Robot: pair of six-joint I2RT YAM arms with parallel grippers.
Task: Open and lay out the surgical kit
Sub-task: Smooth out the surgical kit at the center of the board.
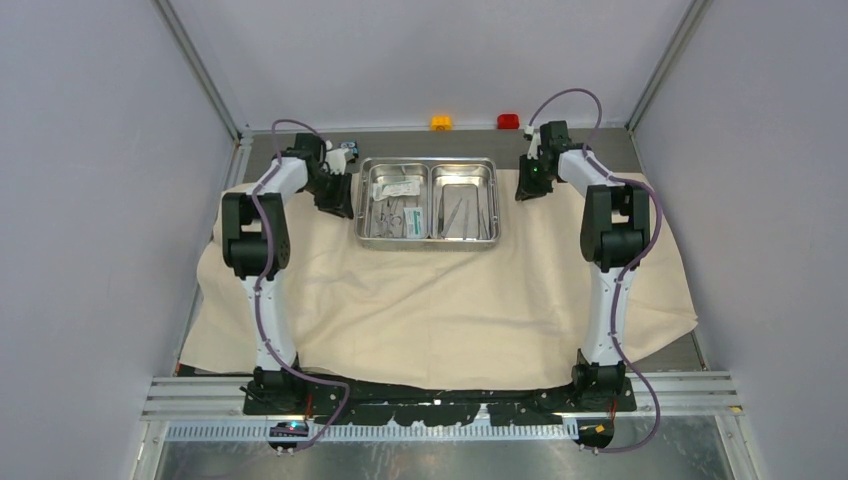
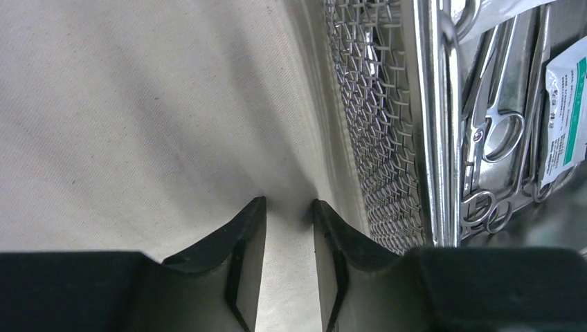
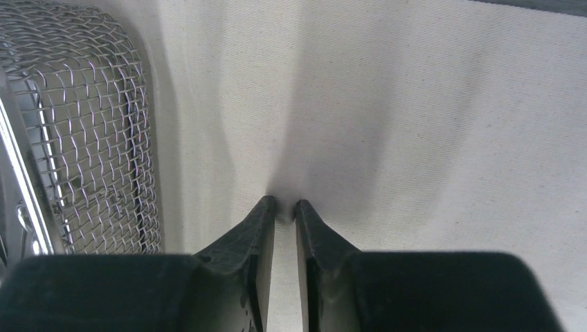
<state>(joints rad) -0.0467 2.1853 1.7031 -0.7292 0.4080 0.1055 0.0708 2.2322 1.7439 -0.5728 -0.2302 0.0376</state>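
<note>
The cloth (image 1: 440,310) lies spread flat beneath both claws, and a small pleat of it rises into each. Between the fingers of the right claw (image 3: 284,204) the gap is only a sliver. Creases in the weave run together at the tips, so it is closing on a fold. The left claw (image 2: 289,207) stands a little wider, with a ridge of cloth gathered up between its fingers. It too reads as still closing on the fabric. The tray (image 1: 428,238) sits on the cloth between the two claws, just inboard of each, its mesh wall close to the right of the left claw and to the left of the right claw. Its long axis runs from one claw to the other. Forceps (image 2: 495,138) and a packet (image 2: 564,111) lie inside it, beyond that wall from the left claw. Neither arm is clearly nearer the tray. Any pull on the cloth would best go outward, away from the tray, since the tray's weight pins the middle.
</note>
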